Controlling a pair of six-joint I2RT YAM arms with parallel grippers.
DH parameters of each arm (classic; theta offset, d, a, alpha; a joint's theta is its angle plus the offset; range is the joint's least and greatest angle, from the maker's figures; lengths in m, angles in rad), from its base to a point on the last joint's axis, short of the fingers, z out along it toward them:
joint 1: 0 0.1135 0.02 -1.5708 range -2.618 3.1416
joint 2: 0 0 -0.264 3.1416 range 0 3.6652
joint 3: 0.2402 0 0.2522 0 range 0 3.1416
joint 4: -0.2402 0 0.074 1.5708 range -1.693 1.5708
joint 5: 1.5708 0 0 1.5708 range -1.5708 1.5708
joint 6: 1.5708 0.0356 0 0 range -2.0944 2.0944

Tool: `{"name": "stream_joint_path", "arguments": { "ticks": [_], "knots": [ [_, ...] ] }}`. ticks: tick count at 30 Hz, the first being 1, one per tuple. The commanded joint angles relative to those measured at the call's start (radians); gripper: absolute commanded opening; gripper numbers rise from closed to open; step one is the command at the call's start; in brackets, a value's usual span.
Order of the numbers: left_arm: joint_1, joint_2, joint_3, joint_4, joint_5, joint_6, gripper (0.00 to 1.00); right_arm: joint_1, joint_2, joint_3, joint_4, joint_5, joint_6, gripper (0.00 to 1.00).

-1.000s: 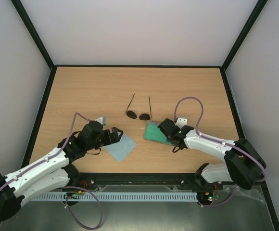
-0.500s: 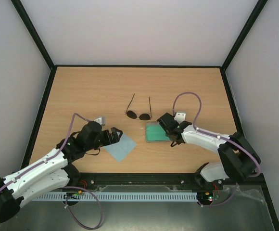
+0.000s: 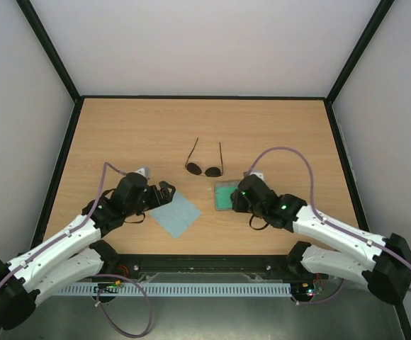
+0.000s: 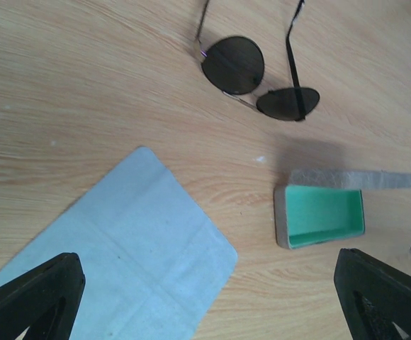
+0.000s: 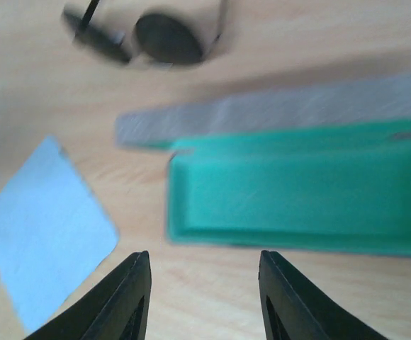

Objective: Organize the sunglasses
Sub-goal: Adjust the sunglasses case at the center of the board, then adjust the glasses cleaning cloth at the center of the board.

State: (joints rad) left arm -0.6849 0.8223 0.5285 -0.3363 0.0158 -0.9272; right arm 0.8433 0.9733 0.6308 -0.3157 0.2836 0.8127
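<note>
**Ana:** Looking from above, where do the sunglasses (image 3: 205, 168) lie?

**Ben:** Near the middle of the wooden table (image 3: 134, 134). The lenses face the arms and the temples are spread, pointing to the far edge. They sit farther out than both grippers, roughly between them, and neither touches them.

**Ana:** What does the left wrist camera add?

**Ben:** It shows the case (image 3: 224, 195) properly. From above, the right gripper (image 3: 237, 195) hides one end of it. The left wrist view shows the whole open tray with its mint-green lining and a grey lid folded back on the far side. It also shows fold creases in the light blue cloth (image 3: 176, 212), which lies flat, apart from both case and sunglasses.

**Ana:** And the right wrist camera?

**Ben:** It's blurred. The green tray lies just ahead of the fingertips, and the sunglasses lie beyond the lid, off to the left.

**Ana:** How do the jaws stand?

**Ben:** The left gripper (image 3: 164, 191) is spread as wide as it goes and holds nothing. It hangs over the cloth, with the sunglasses well ahead, past the cloth. The right jaws are partly apart and also hold nothing, with bare table showing between them.
</note>
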Motion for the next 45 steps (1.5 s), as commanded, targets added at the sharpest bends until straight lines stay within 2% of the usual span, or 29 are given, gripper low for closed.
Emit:
{"name": "stream_joint_path", "arguments": {
  "ticks": [1, 6, 10, 14, 20, 35, 45],
  "knots": [
    [0.066, -0.012, 0.031, -0.031, 0.029, 0.02, 0.99, 0.09, 0.11, 0.035, 0.054, -0.187, -0.006, 0.42],
    [0.113, -0.064, 0.03, -0.078, 0.03, 0.018, 1.0, 0.128, 0.292, 0.205, 0.077, -0.246, -0.093, 0.38],
    [0.131, -0.118, 0.036, -0.115, 0.025, 0.009, 1.0, 0.157, 0.458, 0.345, 0.027, -0.268, -0.15, 0.29],
    [0.133, -0.156, 0.034, -0.137, 0.021, 0.0, 1.0, 0.204, 0.558, 0.366, 0.047, -0.294, -0.15, 0.29],
    [0.134, -0.156, 0.034, -0.138, 0.028, 0.004, 0.99, 0.264, 0.688, 0.358, 0.074, -0.253, -0.154, 0.27],
    [0.134, -0.168, 0.025, -0.136, 0.036, 0.006, 1.0, 0.272, 0.809, 0.352, 0.119, -0.103, -0.157, 0.1],
    [0.133, -0.175, 0.017, -0.132, 0.046, 0.004, 0.99, 0.273, 0.776, 0.277, 0.123, -0.084, -0.118, 0.08]
  ]
}}
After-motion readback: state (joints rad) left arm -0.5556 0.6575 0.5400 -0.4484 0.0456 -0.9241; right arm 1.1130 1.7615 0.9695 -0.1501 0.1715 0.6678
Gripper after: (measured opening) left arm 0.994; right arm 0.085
